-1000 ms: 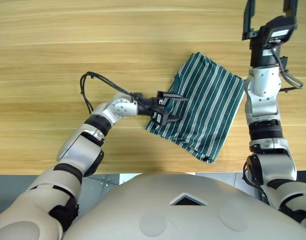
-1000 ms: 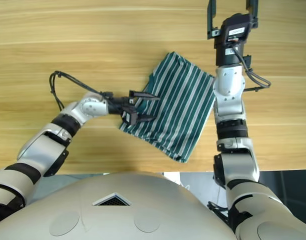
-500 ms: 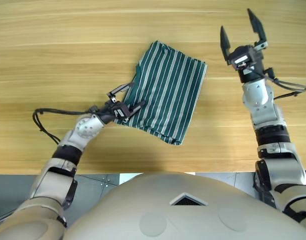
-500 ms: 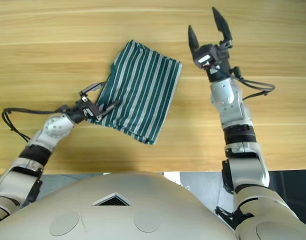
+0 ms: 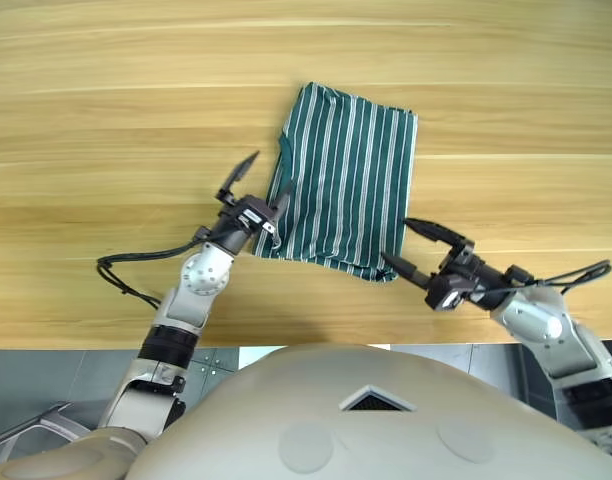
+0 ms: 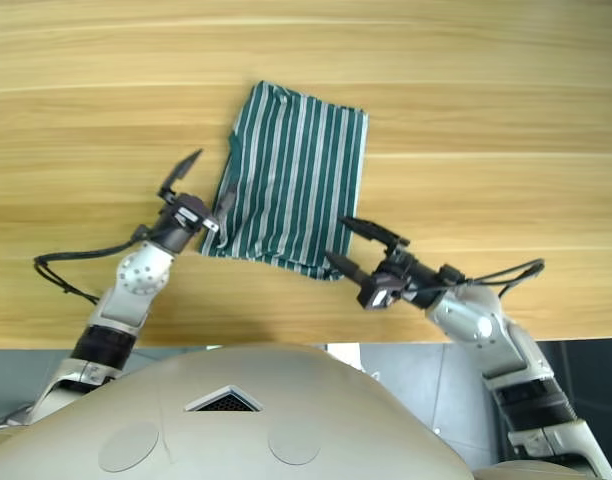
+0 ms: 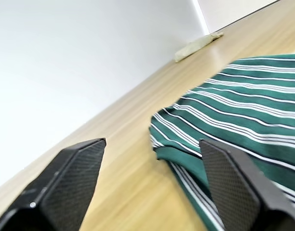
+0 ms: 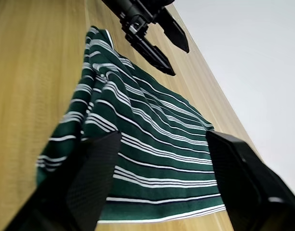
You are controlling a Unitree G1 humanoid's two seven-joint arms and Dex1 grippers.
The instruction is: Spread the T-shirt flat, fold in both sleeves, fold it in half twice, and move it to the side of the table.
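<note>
- Head views: the folded T-shirt (image 5: 346, 180) lies as a striped rectangle mid-worktop (image 5: 106, 100), so I judge only the move to the side is left; your left gripper (image 5: 270, 178) sits spread at its left edge and your right gripper (image 5: 395, 240) spread just off the near right corner, neither holding cloth
- Left wrist view: the shirt's corner lies between the open fingers (image 7: 65, 183); go low and get every layer between them before you close, or the stack may peel apart
- Right wrist view: the near hem sits between the wide fingers (image 8: 94, 178); pinch as deep as on the left, then slide both sides together, flat on the wood, so the folds hold
</note>
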